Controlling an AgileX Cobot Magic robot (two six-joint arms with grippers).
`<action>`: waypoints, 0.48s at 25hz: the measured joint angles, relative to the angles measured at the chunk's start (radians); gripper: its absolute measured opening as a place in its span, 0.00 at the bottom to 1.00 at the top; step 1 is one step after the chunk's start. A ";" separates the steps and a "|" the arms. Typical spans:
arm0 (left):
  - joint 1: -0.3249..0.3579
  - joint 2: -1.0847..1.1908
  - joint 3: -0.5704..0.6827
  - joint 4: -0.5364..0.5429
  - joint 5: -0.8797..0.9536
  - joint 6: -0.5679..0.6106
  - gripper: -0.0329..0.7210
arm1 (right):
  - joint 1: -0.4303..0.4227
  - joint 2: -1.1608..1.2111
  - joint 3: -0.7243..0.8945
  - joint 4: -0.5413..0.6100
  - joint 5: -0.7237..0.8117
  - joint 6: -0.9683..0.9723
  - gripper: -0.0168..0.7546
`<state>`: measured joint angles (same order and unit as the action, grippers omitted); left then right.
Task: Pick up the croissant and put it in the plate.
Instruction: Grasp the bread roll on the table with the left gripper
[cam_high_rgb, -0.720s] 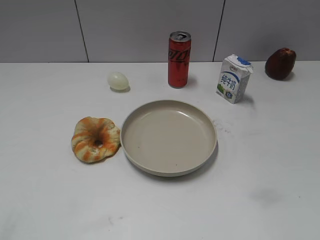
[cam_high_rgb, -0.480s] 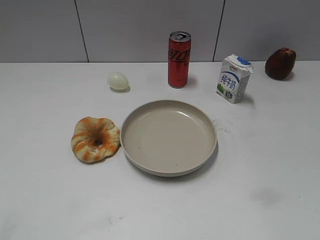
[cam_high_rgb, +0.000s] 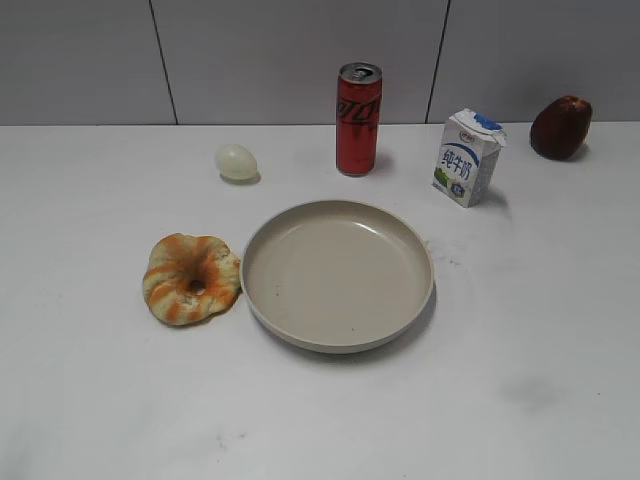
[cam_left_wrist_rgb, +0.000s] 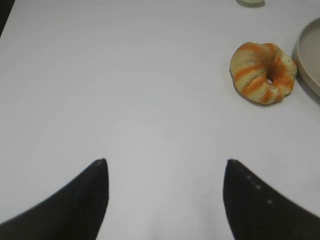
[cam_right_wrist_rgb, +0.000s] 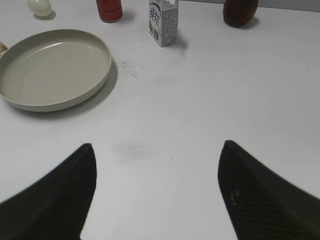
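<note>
The croissant (cam_high_rgb: 191, 278) is a cream ring with orange-brown streaks. It lies on the white table just left of the beige plate (cam_high_rgb: 338, 342), touching or nearly touching its rim. The plate holds nothing. In the left wrist view the croissant (cam_left_wrist_rgb: 262, 72) lies far ahead and to the right of my left gripper (cam_left_wrist_rgb: 165, 162), which is open and empty above bare table. The plate's rim (cam_left_wrist_rgb: 302, 55) shows at that view's right edge. My right gripper (cam_right_wrist_rgb: 157, 146) is open and empty, with the plate (cam_right_wrist_rgb: 97, 82) ahead to its left. Neither gripper shows in the exterior view.
A pale egg (cam_high_rgb: 236, 161), a red can (cam_high_rgb: 358, 119), a milk carton (cam_high_rgb: 467, 157) and a dark red fruit (cam_high_rgb: 560, 127) stand along the back of the table near the grey wall.
</note>
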<state>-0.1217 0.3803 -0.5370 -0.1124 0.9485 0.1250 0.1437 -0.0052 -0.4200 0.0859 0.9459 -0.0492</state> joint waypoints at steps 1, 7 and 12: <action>0.000 0.056 -0.007 -0.026 -0.045 0.034 0.76 | 0.000 0.000 0.000 0.000 0.000 0.000 0.76; 0.000 0.449 -0.105 -0.240 -0.229 0.309 0.76 | 0.000 0.000 0.000 0.000 0.000 0.000 0.76; -0.037 0.783 -0.287 -0.263 -0.235 0.389 0.75 | 0.000 0.000 0.000 0.000 0.000 0.000 0.76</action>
<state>-0.1588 1.1632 -0.8244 -0.3752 0.7139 0.5140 0.1437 -0.0052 -0.4200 0.0859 0.9459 -0.0492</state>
